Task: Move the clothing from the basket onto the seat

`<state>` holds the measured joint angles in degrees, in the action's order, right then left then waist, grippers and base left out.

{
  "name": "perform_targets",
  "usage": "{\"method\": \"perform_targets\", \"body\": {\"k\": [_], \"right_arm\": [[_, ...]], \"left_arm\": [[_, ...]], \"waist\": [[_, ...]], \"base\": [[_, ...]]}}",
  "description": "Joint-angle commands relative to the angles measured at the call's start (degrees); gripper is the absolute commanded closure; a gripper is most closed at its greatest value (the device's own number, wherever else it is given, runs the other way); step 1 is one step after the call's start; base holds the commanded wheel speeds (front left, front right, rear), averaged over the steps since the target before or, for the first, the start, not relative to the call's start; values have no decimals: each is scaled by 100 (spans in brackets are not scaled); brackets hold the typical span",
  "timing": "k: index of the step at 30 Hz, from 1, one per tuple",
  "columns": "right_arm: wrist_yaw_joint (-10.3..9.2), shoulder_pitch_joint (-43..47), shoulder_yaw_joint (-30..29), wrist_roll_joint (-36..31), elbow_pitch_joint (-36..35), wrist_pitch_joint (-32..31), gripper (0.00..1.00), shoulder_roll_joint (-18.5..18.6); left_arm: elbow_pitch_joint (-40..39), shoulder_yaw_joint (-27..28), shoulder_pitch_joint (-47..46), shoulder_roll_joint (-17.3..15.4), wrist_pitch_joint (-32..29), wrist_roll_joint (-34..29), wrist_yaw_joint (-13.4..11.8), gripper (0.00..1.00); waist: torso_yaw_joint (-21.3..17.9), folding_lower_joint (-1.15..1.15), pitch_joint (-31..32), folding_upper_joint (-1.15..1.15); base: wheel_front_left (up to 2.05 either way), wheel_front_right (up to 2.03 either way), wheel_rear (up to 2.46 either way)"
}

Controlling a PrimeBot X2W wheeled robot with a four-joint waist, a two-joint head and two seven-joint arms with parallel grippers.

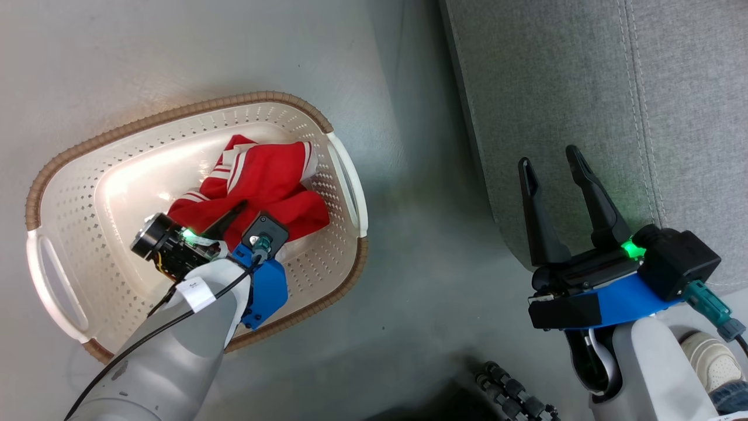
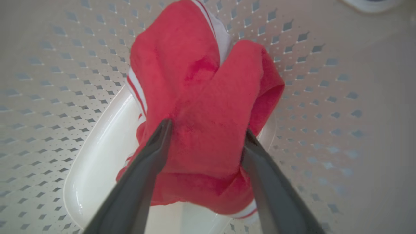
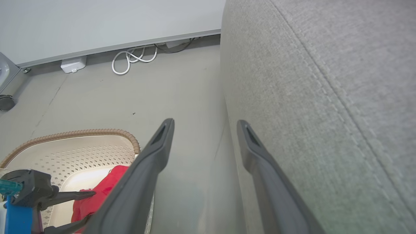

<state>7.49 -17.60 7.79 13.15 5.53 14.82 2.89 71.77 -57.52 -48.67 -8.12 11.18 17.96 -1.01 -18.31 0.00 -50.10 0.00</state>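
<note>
Red clothing (image 1: 263, 181) with white stripe trim lies bunched in the cream perforated basket (image 1: 175, 114), which stands on the floor. My left gripper (image 1: 242, 213) reaches down into the basket. In the left wrist view the left gripper (image 2: 206, 128) is open, its two fingers straddling a raised fold of the clothing (image 2: 201, 81) against the basket wall (image 2: 325, 97). My right gripper (image 1: 550, 159) is open and holds nothing, beside the front edge of the grey seat (image 1: 555, 88). In the right wrist view the right gripper (image 3: 204, 123) sits between the seat (image 3: 325, 97) and the basket (image 3: 81, 133).
Grey floor (image 1: 421, 234) separates the basket from the sofa. A person's shoe (image 1: 710, 362) shows at the lower right and a black ribbed part (image 1: 514, 392) at the bottom edge. A coiled white cable (image 3: 130, 60) and a white box (image 3: 73, 63) lie along the far wall.
</note>
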Motion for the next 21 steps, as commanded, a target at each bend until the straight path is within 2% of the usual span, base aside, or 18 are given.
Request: {"method": "perform_targets", "body": {"k": [1, 8, 9, 10, 21], "right_arm": [[1, -95, 12, 6, -33, 34, 0, -1], [1, -100, 18, -17, -81, 44, 0, -1], [1, -95, 18, -21, -77, 45, 0, -1], [1, -94, 19, -27, -72, 46, 0, -1], [1, -134, 15, -52, -48, 47, 0, -1]], "left_arm": [[35, -30, -133, -4, -48, -57, -83, 0], [133, -65, -273, -14, -351, -31, -385, 0], [140, -65, -278, -11, -394, -29, -388, 75], [146, -64, -278, -3, -409, -9, -347, 100], [172, -39, -325, 72, -332, 173, -140, 100]], "waist": [[0, 0, -29, 0], [25, 0, -123, 0], [30, 0, -127, 0], [36, 0, -130, 0], [109, 0, -59, 0]], "base": [[0, 0, 0], [0, 0, 0], [0, 0, 0], [0, 0, 0], [0, 0, 0]]}}
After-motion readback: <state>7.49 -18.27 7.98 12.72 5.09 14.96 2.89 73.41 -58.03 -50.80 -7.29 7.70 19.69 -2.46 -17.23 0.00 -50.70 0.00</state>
